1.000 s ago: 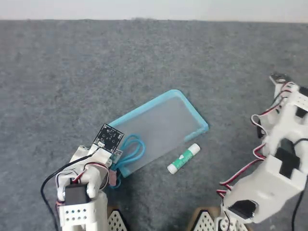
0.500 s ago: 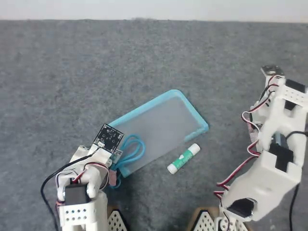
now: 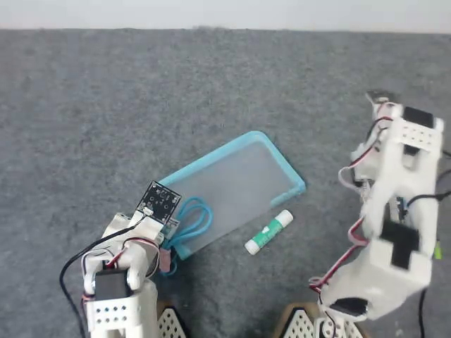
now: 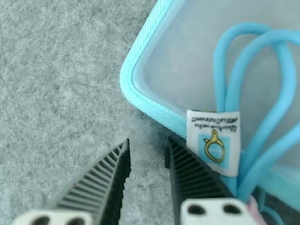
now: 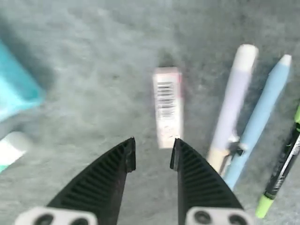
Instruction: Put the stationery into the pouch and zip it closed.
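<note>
pouch [image 3: 232, 184], clear with a turquoise border, lies flat on the grey desk [image 3: 106, 105]. the left pincer [image 4: 146, 146] hangs low over bare desk just off one rounded corner of it. its ribbed fingers [image 4: 110, 176] stand a little apart with nothing between them. one finger lies close beside the pouch's edge, next to a white label [image 4: 214, 140] and a looped blue cord [image 4: 262, 89] that rests on the pouch.

the right pincer [image 5: 153, 146] is well apart from the pouch, over the desk on the far side of it from the left pincer. it is likewise spread a little and empty. just beyond its tips lies a pink and white eraser [image 5: 167, 105], lengthwise in line with the gap, its near end about level with the tips. whether they touch it i cannot tell. off to one side of the eraser lie a lilac pen [image 5: 234, 101], a pale blue pen [image 5: 261, 115] close against it, and a green marker [image 5: 281, 171] farthest out.

a white and green glue stick [image 3: 268, 232] lies on the desk just beside the pouch's long edge, between the two pincers and touched by neither.
</note>
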Robot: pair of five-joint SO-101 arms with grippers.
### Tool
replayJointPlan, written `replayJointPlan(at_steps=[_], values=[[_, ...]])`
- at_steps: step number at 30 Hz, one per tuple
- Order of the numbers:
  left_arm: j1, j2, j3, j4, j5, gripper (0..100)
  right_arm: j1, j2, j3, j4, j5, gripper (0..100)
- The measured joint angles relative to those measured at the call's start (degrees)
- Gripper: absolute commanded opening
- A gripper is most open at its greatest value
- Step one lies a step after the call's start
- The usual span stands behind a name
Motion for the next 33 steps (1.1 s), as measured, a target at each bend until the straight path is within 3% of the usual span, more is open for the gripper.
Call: replayJointPlan(at_steps=[10,12,24,33], values=[[0.0,0.0,0.0,0.0,0.0,11,-22.68,-29.19,33.32,-9.49,0.79,12.5],[0.0,0.0,0.0,0.0,0.0,11,-26.99,-31.3,35.34,-9.49,4.57,12.5],[0.0,0.0,0.0,0.0,0.0,11,-41.05,-32.35,42.55,-10.29,43.08,13.0],[0.0,0.0,0.0,0.0,0.0,11,-46.33,-32.35,47.65,-19.16,50.73,13.0]])
